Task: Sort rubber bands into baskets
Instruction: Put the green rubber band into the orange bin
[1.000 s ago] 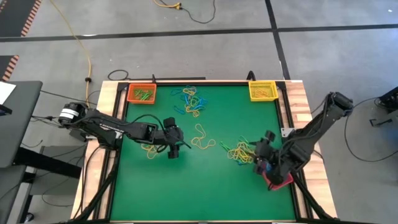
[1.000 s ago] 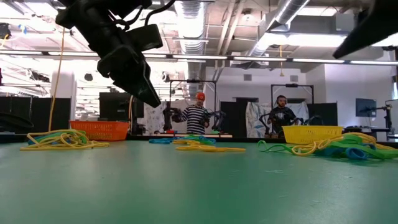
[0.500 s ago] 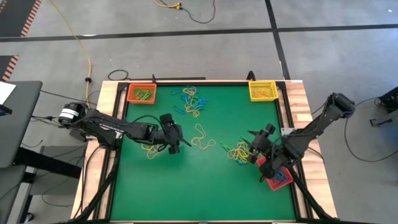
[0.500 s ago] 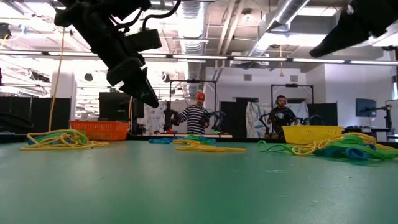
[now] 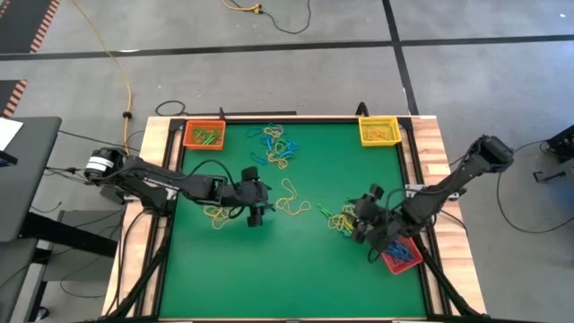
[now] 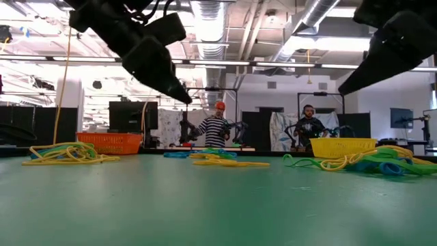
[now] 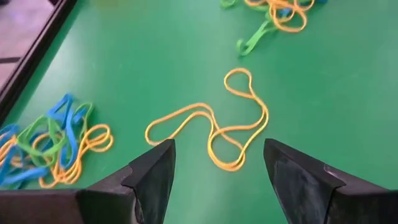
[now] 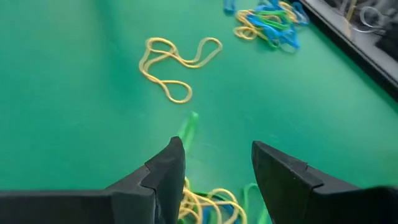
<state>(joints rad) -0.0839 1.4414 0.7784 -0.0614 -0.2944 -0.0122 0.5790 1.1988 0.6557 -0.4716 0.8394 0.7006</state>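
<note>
Yellow, blue and green rubber bands (image 5: pixel 278 145) in loose clumps on green felt, orange basket (image 5: pixel 204 135) far left, yellow basket (image 5: pixel 378 131) far right, red basket (image 5: pixel 401 255) near right.

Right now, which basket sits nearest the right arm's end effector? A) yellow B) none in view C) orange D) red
D: in the high view the red basket lies right beside the right end effector, while the orange basket and yellow basket sit at the table's far corners.
</note>
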